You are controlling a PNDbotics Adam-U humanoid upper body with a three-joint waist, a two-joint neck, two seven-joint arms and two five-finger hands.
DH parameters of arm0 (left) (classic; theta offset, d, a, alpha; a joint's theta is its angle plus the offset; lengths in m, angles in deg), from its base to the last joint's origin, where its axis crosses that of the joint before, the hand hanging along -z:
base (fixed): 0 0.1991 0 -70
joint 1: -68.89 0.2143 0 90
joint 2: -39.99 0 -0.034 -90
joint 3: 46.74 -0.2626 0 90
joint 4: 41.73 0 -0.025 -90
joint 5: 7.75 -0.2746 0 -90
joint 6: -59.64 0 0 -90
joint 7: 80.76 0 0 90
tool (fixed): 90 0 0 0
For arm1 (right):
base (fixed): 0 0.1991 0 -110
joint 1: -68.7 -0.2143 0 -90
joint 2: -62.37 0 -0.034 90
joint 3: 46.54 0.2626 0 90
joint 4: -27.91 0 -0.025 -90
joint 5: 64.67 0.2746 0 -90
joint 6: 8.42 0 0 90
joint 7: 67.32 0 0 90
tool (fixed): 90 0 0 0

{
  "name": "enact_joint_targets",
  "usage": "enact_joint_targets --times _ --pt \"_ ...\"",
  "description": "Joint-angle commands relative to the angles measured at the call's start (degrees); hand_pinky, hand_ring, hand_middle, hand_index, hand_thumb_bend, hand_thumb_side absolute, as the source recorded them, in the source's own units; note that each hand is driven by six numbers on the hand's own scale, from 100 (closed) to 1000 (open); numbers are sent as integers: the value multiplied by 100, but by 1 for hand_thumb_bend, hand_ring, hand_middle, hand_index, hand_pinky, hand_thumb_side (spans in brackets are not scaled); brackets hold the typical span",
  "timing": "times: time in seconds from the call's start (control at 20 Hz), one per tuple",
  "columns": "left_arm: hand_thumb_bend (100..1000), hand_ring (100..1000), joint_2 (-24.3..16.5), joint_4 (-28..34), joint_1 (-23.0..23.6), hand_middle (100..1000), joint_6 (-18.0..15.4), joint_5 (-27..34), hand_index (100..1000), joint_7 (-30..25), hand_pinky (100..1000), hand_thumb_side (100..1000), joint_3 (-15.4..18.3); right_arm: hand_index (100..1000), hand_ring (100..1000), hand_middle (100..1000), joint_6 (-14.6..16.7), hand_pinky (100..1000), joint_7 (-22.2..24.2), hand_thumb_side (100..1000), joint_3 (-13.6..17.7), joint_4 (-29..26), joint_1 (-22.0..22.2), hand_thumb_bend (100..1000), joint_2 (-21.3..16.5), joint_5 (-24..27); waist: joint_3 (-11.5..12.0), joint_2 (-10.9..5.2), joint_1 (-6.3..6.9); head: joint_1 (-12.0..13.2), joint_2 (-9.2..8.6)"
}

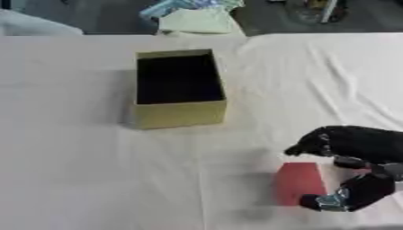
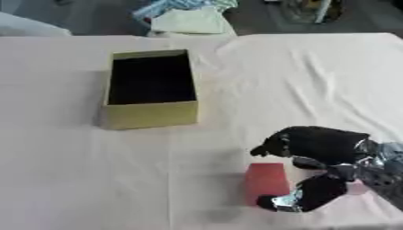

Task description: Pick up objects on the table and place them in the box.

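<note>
Robot hand (the right) open around red block, near gold box.

text: none readable | box: no label visible | red object: no marking visible

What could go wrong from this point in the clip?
The right robot hand is still open around the red block, so the block might tilt or slip when lifted. The gold box sits well away to the upper left, so a long carry could end with the block catching the box's near wall. The loose white tablecloth has wrinkles that fingers may snag.
</note>
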Motion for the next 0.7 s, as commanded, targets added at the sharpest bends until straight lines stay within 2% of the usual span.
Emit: enact_joint_targets --times 0.05,0.35,0.7 --pt "426 687 -129 87 -77 676 -3 4 795 7 672 835 23 955 885 772 -48 900 39 1000 54 -63 -18 480 -97 -79 4 -42 18 -25 30" --pt "425 687 -122 87 -93 676 -9 5 793 -5 672 836 19 948 868 739 -70 894 177 1000 25 -63 -30 477 -94 -135 32 -21 29 -42 30" --pt "425 687 -112 87 -113 676 -17 6 792 -13 672 836 18 918 829 614 -208 878 299 1000 20 -63 5 451 -91 -257 87 5 45 -60 30"
